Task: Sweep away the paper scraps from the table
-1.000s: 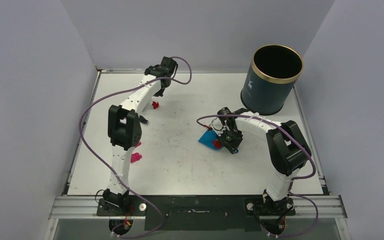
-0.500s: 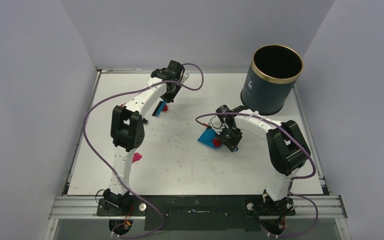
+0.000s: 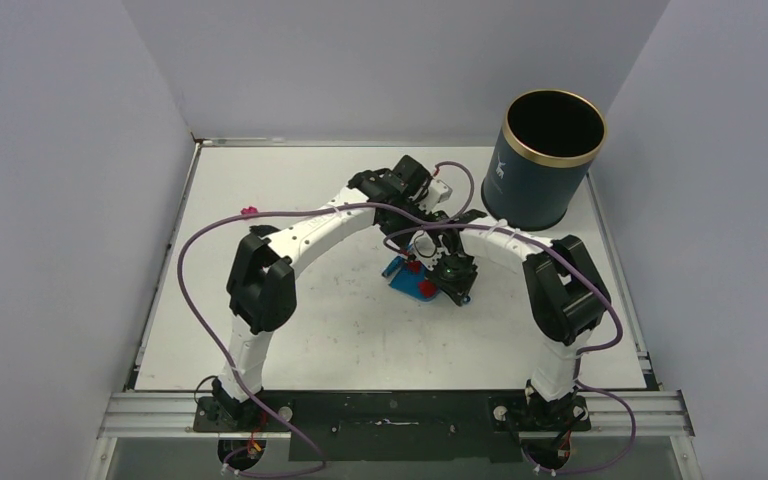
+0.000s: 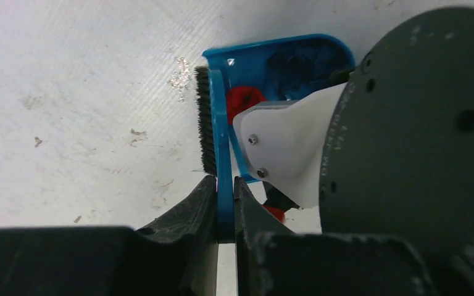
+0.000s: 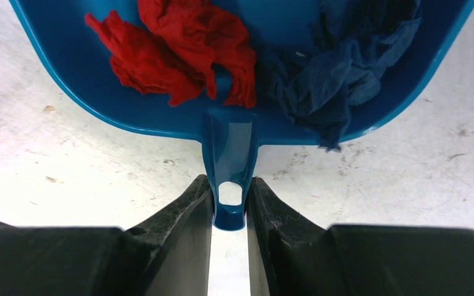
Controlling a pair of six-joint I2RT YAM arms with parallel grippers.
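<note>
We are finding the middle of the surface (image 3: 300, 335) crowded. Our left claw (image 4: 224, 192) is pinching the brush (image 4: 221, 148) right against the dustpan (image 5: 231, 154). Our right claw (image 5: 229, 198) is gripping the dustpan's handle, so the two wrists are sitting almost touching, with no passage showing between them. Our left arm (image 3: 310, 225) is arching over the far middle. The dark bin (image 3: 542, 170) is standing just beyond, blocking the far right corner. We are seeing open room along the near half and down the left side, where one pink scrap (image 3: 250, 211) is lying near the far left edge. The walls (image 3: 60, 200) are closing in on three sides.
</note>
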